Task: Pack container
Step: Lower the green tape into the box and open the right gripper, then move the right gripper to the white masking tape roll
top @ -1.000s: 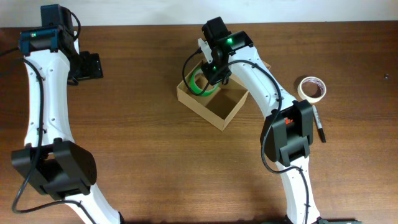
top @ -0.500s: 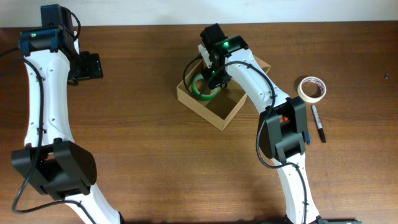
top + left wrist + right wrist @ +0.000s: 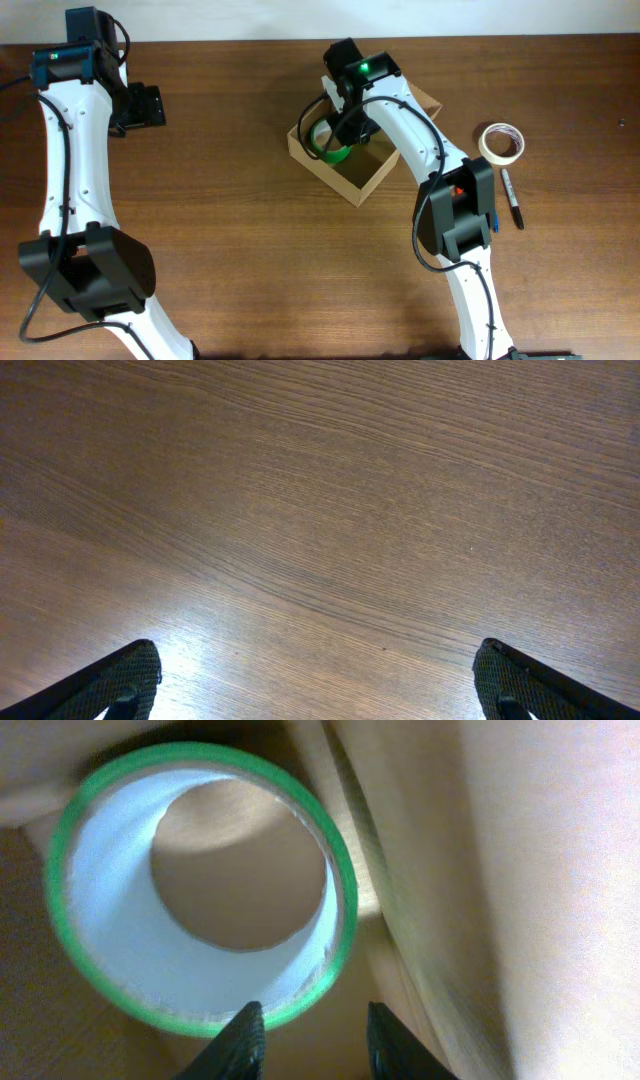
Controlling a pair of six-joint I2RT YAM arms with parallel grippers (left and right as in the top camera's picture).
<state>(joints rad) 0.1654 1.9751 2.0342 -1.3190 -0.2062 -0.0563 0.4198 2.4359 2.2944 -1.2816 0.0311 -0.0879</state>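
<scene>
Container: You are working over the container [image 3: 362, 168], an open tan box sitting near the middle of the table.
Right gripper: The right gripper [image 3: 315, 1028] is reaching down into one corner of the box. Its two fingers are standing a little apart. The roll's rim is sitting in the gap and is not being squeezed.
Green roll: The green tape roll [image 3: 100, 920] is lying inside the box, close against a wall.
Your move: It looks like you are letting go. Try lifting straight up, so no finger is hooking the rim and pulling the roll out. The box wall is very near on one side, so mind it.
Left gripper: The left gripper [image 3: 320, 675] is hanging wide open over bare wood, far from the box, holding nothing.
Table: The table [image 3: 250, 250] is dark brown wood, shining a bit under the light.
Wall: A white wall [image 3: 250, 20] is running along the back.
Waiting things: A pale tape roll [image 3: 490, 148] and a black pen [image 3: 511, 198] are lying to the side of the box, not touching it. I think they are going in next.
</scene>
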